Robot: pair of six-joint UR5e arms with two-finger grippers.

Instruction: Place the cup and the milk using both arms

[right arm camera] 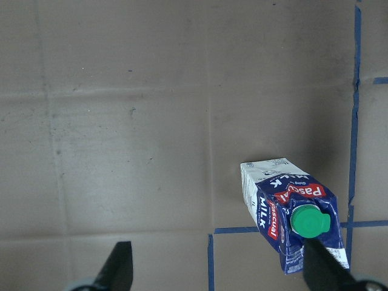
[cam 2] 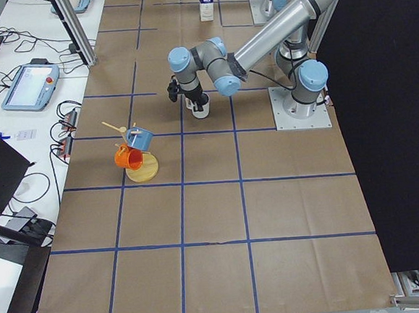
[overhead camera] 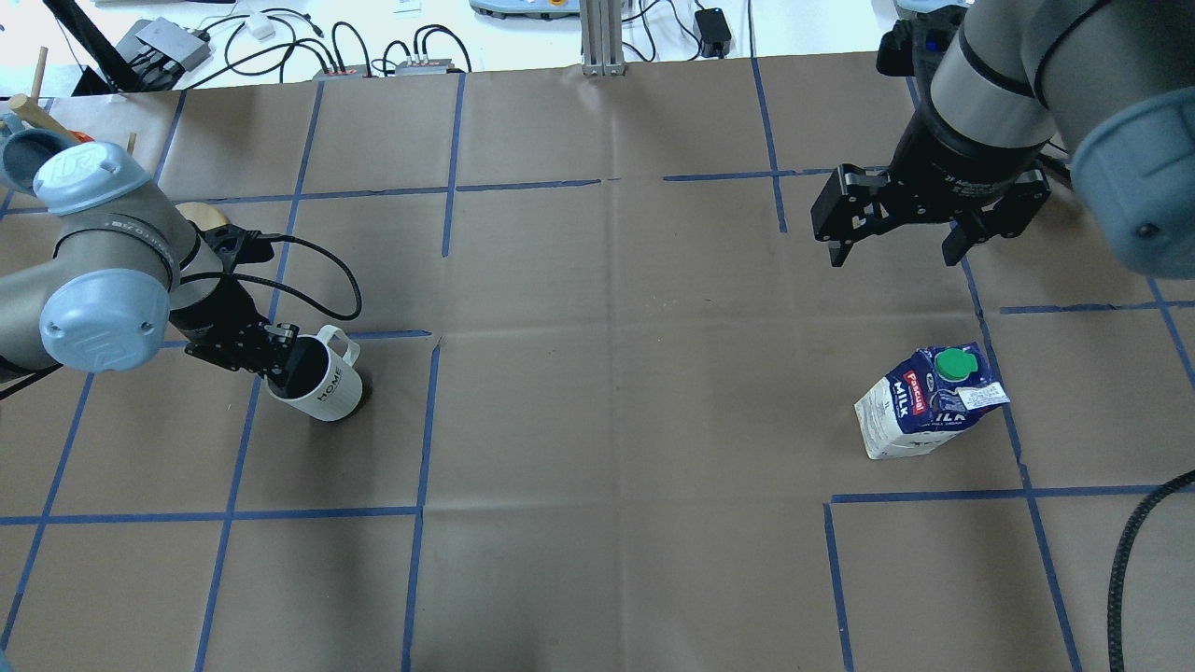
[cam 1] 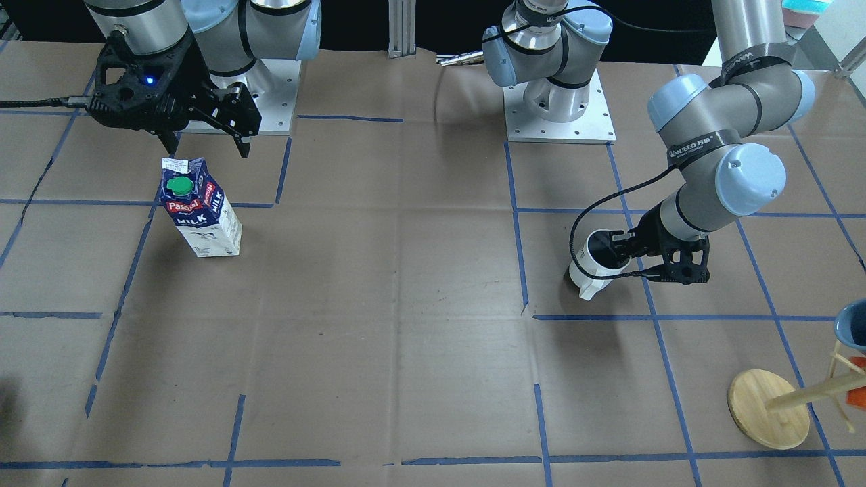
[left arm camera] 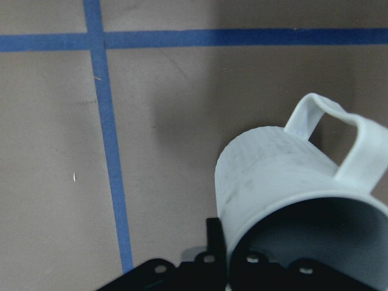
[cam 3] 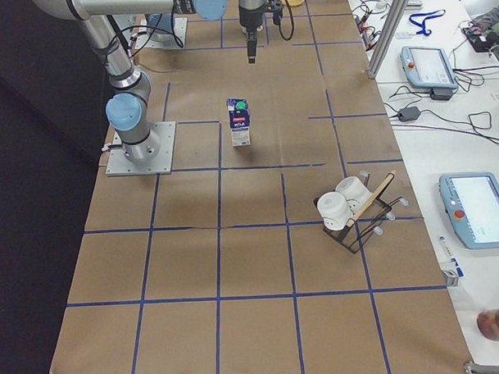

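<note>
The left tool is pinching the rim of the white HOME mug, its two fingers closed narrowly on the wall on the side roughly opposite the handle. This is leaving the handle free and the mouth open. The mug is leaning over in the grip, low over the robot's left part of the desk. I cannot tell whether its base is touching the brown paper. The left arm is bending low and reaching sideways to it.

The right tool is hanging with its fingers spread wide and gripping nothing. It is hovering well above the desk, near the Pascual milk carton but apart from it. The wide spread probably means it is waiting, open and empty, above the desk. The carton is standing upright on the robot's right part of the desk, green cap on top, beside a crossing of blue tape lines. The right arm is reaching in from above.

Counting: two arms, two tools, one HOME mug and one milk carton. At the desk's left end, one wooden mug tree is carrying one blue mug and one orange mug. Towards the right end, one wire rack is holding two white cups.
</note>
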